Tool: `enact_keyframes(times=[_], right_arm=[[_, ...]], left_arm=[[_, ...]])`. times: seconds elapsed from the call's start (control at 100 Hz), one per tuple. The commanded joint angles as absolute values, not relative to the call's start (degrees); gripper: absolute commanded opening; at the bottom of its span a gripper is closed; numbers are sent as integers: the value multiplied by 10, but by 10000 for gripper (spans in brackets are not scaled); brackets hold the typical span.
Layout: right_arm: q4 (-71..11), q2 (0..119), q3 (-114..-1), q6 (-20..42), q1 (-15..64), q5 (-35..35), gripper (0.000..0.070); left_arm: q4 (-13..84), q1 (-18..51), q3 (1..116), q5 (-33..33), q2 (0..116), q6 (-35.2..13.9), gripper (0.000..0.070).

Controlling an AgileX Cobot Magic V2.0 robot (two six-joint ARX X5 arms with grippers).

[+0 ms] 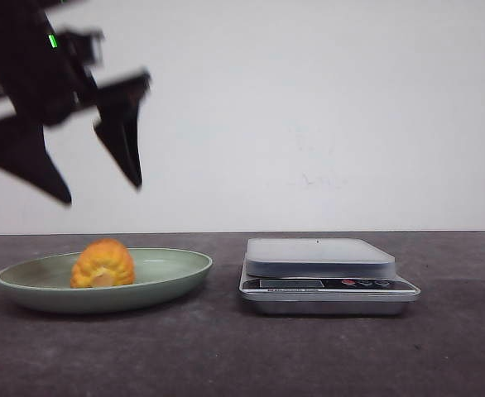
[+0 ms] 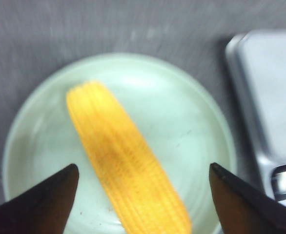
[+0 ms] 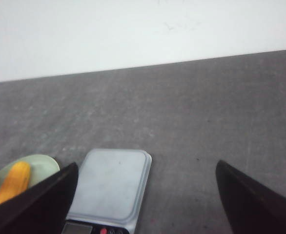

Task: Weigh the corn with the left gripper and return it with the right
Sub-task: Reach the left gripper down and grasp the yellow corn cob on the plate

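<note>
The orange-yellow corn [image 1: 103,264] lies in the pale green plate [image 1: 176,269] at the left of the table. In the left wrist view the corn [image 2: 126,161] shows as a long cob lying slantwise on the plate [image 2: 182,122]. My left gripper [image 1: 100,190] hangs open well above the plate, a green light on its body, its fingertips spread either side of the corn [image 2: 143,170] and touching nothing. The silver kitchen scale [image 1: 321,269] stands right of the plate, nothing on it. My right gripper [image 3: 145,168] is open and empty, high above the table and out of the front view.
The scale [image 3: 111,185] has a display and small buttons on its front face [image 1: 367,283]. It also shows in the left wrist view [image 2: 270,107]. Dark grey table top [image 1: 309,356] runs to a white wall behind.
</note>
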State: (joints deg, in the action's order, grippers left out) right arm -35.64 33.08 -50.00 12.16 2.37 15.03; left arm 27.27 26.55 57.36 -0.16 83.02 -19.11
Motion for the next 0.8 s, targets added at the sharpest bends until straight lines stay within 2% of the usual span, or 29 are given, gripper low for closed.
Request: enact_keyframes(times=[0.0, 0.26, 0.35, 0.42, 0.47, 0.56, 0.79], right_arm=[[-354, 333, -511, 110, 26, 152, 566], [-359, 333, -511, 102, 26, 150, 565], [-359, 333, -511, 101, 26, 150, 565], [-361, 333, -511, 101, 25, 149, 565], [-362, 333, -511, 100, 26, 149, 564], [-362, 333, -511, 100, 26, 148, 564], [-369, 333, -511, 97, 25, 146, 564]], left_arm=[[271, 271, 579, -9, 855, -203, 512], [272, 283, 579, -12, 919, -220, 506], [272, 289, 579, -13, 930, -222, 429], [272, 294, 579, -13, 937, -222, 411], [272, 297, 579, -14, 940, -221, 309], [264, 302, 579, -17, 940, -217, 10], [263, 305, 590, -18, 875, -201, 10]])
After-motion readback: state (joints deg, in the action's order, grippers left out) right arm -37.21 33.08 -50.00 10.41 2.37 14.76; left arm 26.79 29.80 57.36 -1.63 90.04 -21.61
